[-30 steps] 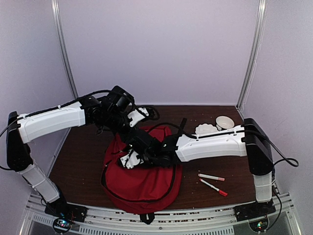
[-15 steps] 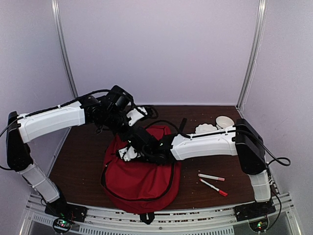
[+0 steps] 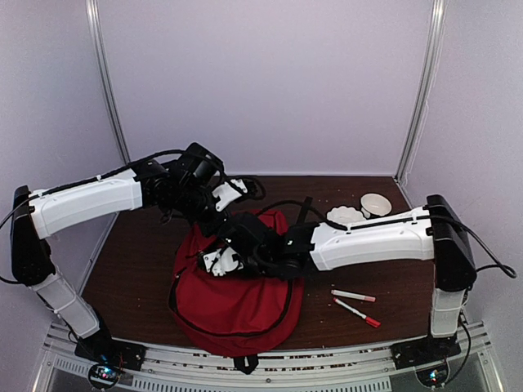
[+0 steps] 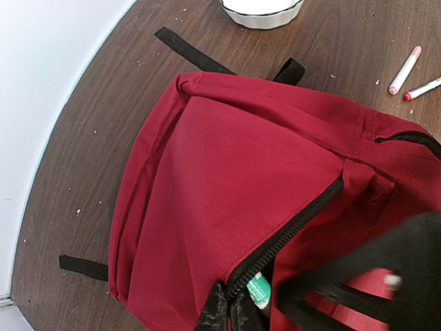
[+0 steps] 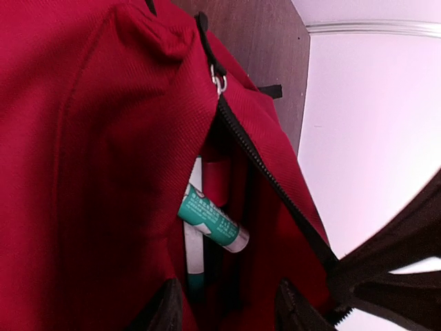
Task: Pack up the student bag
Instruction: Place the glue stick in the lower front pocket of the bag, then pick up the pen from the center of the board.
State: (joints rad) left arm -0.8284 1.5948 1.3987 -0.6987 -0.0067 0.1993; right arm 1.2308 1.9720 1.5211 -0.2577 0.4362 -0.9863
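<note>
The student bag (image 3: 237, 306) is a large red backpack lying flat at the table's middle, and it fills the left wrist view (image 4: 227, 179) and the right wrist view (image 5: 103, 138). My left gripper (image 3: 218, 222) (image 4: 229, 312) is shut on the bag's black zipper edge and holds a pocket open. My right gripper (image 3: 214, 258) (image 5: 231, 303) is open and empty just above that opening. Inside the pocket lie a teal-and-white glue stick (image 5: 210, 219) (image 4: 258, 291) and a white pen (image 5: 195, 255). The zipper pull (image 5: 218, 81) sits at the far end of the opening.
Two red-capped white markers (image 3: 353, 295) (image 3: 356, 312) lie on the table right of the bag; they also show in the left wrist view (image 4: 404, 69). A white bowl (image 3: 375, 203) and a fluted white dish (image 3: 343, 215) stand at the back right. Black straps (image 4: 193, 52) trail off the bag.
My right arm's elbow has swung to the right, and its gripper has shifted slightly over the pocket opening. The left arm has kept its hold and not moved.
</note>
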